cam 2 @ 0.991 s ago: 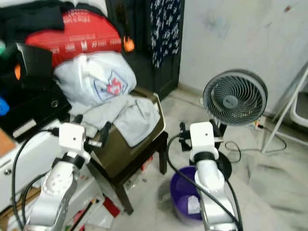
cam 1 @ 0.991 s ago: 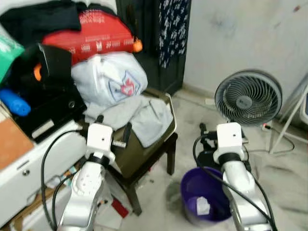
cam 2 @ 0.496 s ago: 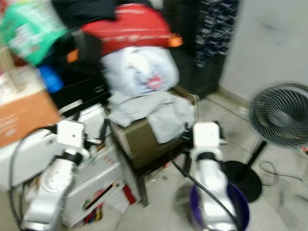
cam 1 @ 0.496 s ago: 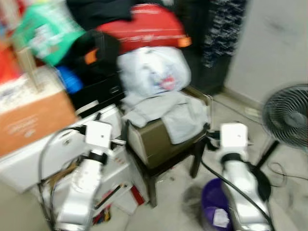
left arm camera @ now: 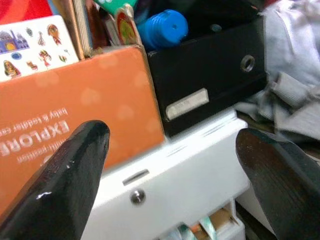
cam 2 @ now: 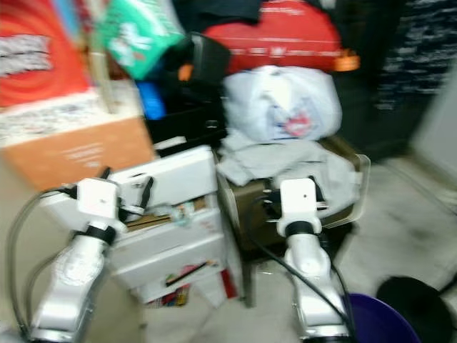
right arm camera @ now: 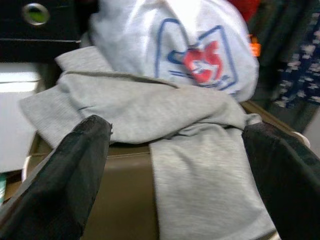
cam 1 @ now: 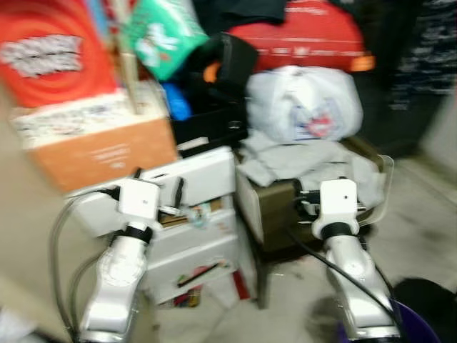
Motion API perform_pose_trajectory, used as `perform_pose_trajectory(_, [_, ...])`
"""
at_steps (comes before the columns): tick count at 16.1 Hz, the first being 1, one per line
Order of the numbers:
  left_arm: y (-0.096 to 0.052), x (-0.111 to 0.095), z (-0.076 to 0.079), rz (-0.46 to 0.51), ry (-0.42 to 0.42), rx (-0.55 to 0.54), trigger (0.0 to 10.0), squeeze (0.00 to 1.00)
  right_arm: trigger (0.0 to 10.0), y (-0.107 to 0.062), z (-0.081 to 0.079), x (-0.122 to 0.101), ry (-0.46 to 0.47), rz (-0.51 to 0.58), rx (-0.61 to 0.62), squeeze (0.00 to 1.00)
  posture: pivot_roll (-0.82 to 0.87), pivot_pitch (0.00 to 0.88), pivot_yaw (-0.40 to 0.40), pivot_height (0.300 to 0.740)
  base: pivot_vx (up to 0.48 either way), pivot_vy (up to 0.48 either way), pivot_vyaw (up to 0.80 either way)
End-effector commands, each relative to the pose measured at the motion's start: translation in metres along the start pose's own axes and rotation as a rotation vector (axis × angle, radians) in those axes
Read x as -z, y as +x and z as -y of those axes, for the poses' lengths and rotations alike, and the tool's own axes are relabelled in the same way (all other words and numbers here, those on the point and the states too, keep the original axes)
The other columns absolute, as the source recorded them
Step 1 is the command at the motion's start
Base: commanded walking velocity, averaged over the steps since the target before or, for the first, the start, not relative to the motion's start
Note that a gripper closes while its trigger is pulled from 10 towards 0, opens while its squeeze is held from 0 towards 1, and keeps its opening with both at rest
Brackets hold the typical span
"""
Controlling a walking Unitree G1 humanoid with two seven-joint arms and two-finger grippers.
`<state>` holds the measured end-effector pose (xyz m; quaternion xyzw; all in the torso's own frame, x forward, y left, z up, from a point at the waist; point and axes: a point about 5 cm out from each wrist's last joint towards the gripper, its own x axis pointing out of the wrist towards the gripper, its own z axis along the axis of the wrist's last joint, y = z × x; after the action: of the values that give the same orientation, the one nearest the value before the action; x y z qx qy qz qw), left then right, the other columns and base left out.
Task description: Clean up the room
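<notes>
— Any writing legible?
— "EXPLORE" and "baby & toddler" on the orange box [left arm camera: 75, 120]; the red bag [cam 1: 300, 36] has white lettering, too blurred to read.
— Grippers?
— Left gripper [left arm camera: 170, 165] spread wide before the white drawers [cam 1: 193, 214]. Right gripper [right arm camera: 175, 155] wide too, facing the grey cloth [right arm camera: 165, 110] on the chair [cam 1: 278, 214], under a white bag [right arm camera: 185, 45].

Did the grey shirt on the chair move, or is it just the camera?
No. The crumpled grey shirt lies under the white plastic bag as before; the camera turned left.
</notes>
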<state>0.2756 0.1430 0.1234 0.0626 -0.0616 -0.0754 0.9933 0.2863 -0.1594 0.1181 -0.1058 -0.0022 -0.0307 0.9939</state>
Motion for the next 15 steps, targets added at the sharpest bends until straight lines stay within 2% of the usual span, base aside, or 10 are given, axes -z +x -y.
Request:
perform_pose_trajectory(1, [0.001, -0.002, -0.004, 0.006, 0.023, -0.011, 10.0, 0.0, 10.0, 0.002, 0.0, -0.001, 0.015, -0.002, 0.002, 0.0, -0.12, 0.0, 0.046, 0.74, 0.0, 0.0, 0.59])
perform_pose_trajectory(5, [0.003, -0.003, -0.005, 0.006, 0.019, -0.015, 10.0, 0.0, 10.0, 0.002, 0.005, 0.001, 0.033, -0.014, 0.039, 0.0, -0.12, 0.0, 0.045, 0.74, 0.0, 0.0, 0.0])
perform_pose_trajectory(8, [-0.007, 0.001, -0.015, -0.024, 0.045, -0.033, 10.0, 0.0, 10.0, -0.002, 0.011, 0.006, 0.008, -0.036, 0.045, 0.0, -0.12, 0.0, 0.043, 0.74, 0.0, 0.0, 0.0])
perform_pose_trajectory(9, [-0.016, 0.008, -0.022, -0.058, 0.052, -0.031, 10.0, 0.0, 10.0, -0.008, 0.013, 0.015, 0.002, -0.07, 0.031, 0.0, -0.11, 0.0, 0.039, 0.74, 0.0, 0.0, 0.0])
perform_pose_trajectory(10, [-0.018, 0.009, -0.023, -0.062, 0.051, -0.032, 10.0, 0.0, 10.0, -0.01, 0.014, 0.017, 0.0, -0.079, 0.033, 0.0, -0.11, 0.0, 0.039, 0.74, 0.0, 0.0, 0.0])
perform_pose_trajectory(13, [-0.013, 0.007, -0.018, -0.052, 0.042, -0.009, 10.0, 0.0, 10.0, -0.003, 0.011, 0.014, -0.006, -0.071, 0.025, 0.0, -0.11, 0.0, 0.039, 0.74, 0.0, 0.0, 0.0])
perform_pose_trajectory(15, [-0.012, 0.006, -0.015, -0.048, 0.04, -0.001, 10.0, 0.0, 10.0, -0.002, 0.01, 0.012, -0.008, -0.064, 0.022, 0.0, -0.11, 0.0, 0.039, 0.74, 0.0, 0.0, 0.8])
